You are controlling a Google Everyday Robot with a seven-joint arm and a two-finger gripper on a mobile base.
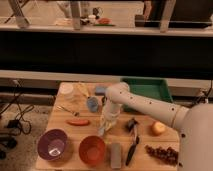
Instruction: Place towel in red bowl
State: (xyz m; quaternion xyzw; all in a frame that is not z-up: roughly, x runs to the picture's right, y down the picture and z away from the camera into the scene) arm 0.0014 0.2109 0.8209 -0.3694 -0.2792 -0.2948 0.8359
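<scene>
The red bowl [92,150] stands at the table's front edge, left of the middle. My gripper [107,116] points down over the middle of the table, up and to the right of the bowl. It is shut on the towel [104,127], a pale floppy cloth that hangs from the fingers, its lower end just above the table behind the bowl's far rim.
A purple bowl [52,145] stands left of the red bowl and a grey block [115,155] right of it. A blue sponge-like block [92,104], an orange-red long thing [78,122], a black brush [132,142], an orange fruit [159,128], grapes [162,152] and a green tray [147,89] lie around.
</scene>
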